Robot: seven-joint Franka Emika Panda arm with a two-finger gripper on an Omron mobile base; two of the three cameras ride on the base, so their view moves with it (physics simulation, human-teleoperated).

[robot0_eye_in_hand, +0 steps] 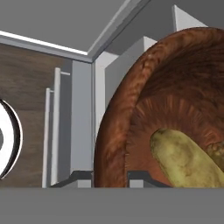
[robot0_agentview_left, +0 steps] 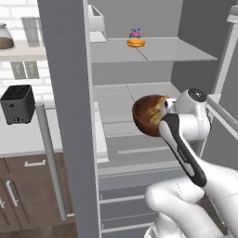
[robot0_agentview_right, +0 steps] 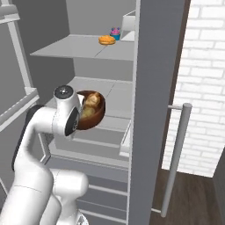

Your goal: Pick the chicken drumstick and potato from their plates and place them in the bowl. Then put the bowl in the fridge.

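So the fingers are clamped on the wooden bowl (robot0_agentview_left: 148,115), potato (robot0_eye_in_hand: 183,159) inside, tilted. Level it out, then ease toward the fridge shelf (robot0_agentview_left: 122,104) at 11 o'clock.

We find no legible text, label, brand, number or sign in any view. The fridge (robot0_agentview_left: 65,116) door and shelves, the toaster (robot0_agentview_left: 17,104) at left of the left base view, and the bowl (robot0_eye_in_hand: 144,113) carry plain surfaces.

I see the bowl (robot0_eye_in_hand: 131,113) as grainy reddish-brown wood, faintly glossy. The potato (robot0_eye_in_hand: 183,159) looks mottled and rough-skinned. The fridge (robot0_agentview_left: 65,93) shelves look smooth matt grey; its handle (robot0_agentview_right: 176,158) looks like dull metal.
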